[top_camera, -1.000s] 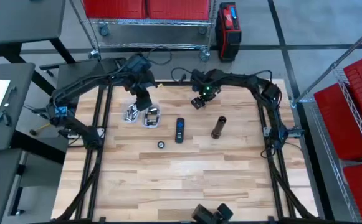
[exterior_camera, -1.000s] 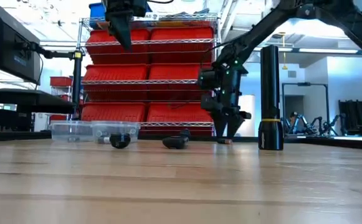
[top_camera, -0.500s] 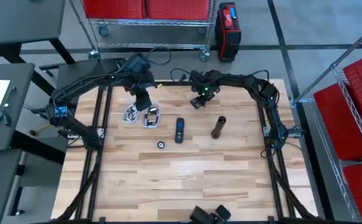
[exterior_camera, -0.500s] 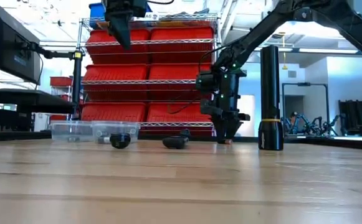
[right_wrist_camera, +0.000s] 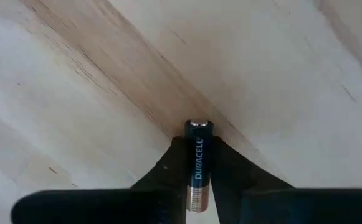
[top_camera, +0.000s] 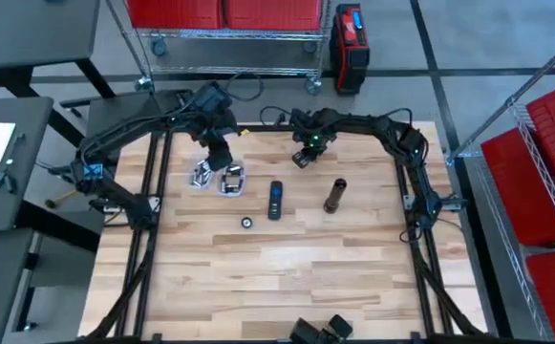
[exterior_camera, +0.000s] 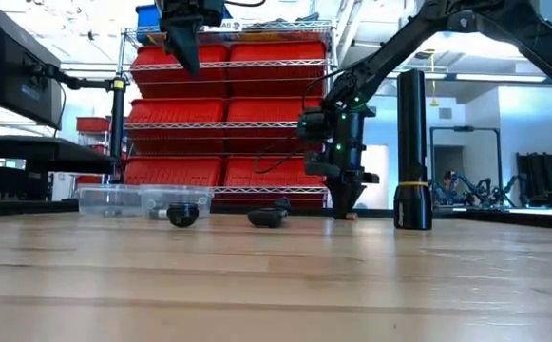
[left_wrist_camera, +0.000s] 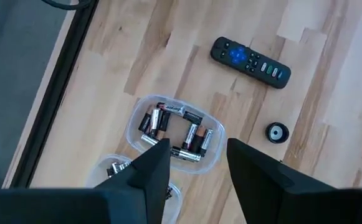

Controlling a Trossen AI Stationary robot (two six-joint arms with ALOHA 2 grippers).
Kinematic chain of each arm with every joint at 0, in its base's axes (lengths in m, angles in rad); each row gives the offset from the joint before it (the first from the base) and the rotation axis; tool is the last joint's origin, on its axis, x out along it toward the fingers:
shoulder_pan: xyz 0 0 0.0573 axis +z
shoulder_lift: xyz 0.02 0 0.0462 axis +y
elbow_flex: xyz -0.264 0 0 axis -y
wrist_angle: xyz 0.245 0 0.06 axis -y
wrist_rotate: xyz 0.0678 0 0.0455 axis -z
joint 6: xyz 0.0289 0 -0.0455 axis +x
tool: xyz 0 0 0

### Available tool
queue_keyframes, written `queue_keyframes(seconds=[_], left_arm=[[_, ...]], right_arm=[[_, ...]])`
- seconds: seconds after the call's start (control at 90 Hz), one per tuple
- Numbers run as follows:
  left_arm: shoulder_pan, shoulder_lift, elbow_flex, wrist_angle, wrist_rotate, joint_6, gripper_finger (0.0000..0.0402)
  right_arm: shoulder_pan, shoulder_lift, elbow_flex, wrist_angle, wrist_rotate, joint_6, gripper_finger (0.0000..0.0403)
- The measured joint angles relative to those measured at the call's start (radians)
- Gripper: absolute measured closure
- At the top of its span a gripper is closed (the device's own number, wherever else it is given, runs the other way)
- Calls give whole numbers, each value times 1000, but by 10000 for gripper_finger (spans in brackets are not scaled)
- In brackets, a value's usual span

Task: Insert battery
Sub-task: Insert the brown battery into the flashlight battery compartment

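A black-and-copper Duracell battery (right_wrist_camera: 197, 163) lies at the far middle of the wooden table, with my right gripper (top_camera: 302, 159) shut on it, fingers pointing down (exterior_camera: 344, 207). A dark flashlight body (top_camera: 334, 196) stands upright on its end toward the table's right (exterior_camera: 411, 152). Beside it lie a black remote (top_camera: 276, 199) and a small round cap (top_camera: 246, 223). My left gripper (top_camera: 223, 156) hangs open high above two clear tubs of batteries (left_wrist_camera: 176, 134), touching nothing. My right gripper pinches the battery's long sides (right_wrist_camera: 197, 149) between its two fingers, which lie along it. The fingers come from above, pointing down at the table. The battery's capped end (right_wrist_camera: 197, 126) sticks out past the fingertips, at or just above the tabletop; I cannot tell which.
The two clear tubs (top_camera: 231, 180) (top_camera: 202, 175) sit at the far left of the table. A wire rack with red bins (exterior_camera: 228, 104) stands beyond the far edge. The near half of the table (top_camera: 287, 277) is bare wood.
My right gripper's fingers have drawn together around the battery at the table, and the gripper has stayed in place. My left arm has kept still.
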Motion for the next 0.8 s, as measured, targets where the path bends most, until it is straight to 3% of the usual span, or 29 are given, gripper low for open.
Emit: queue_keyframes(seconds=[0.222, 0.489, 0.8], left_arm=[[0, 0, 0, 0, -2, 0, 263], [0, 0, 0, 8, -2, 10, 263], [0, 0, 0, 8, -2, 15, 263]], right_arm=[[-4, -65, -8, -4, -12, -8, 366], [-9, -229, -6, -14, 0, -8, 365], [29, -536, -5, -62, 8, 25, 367]])
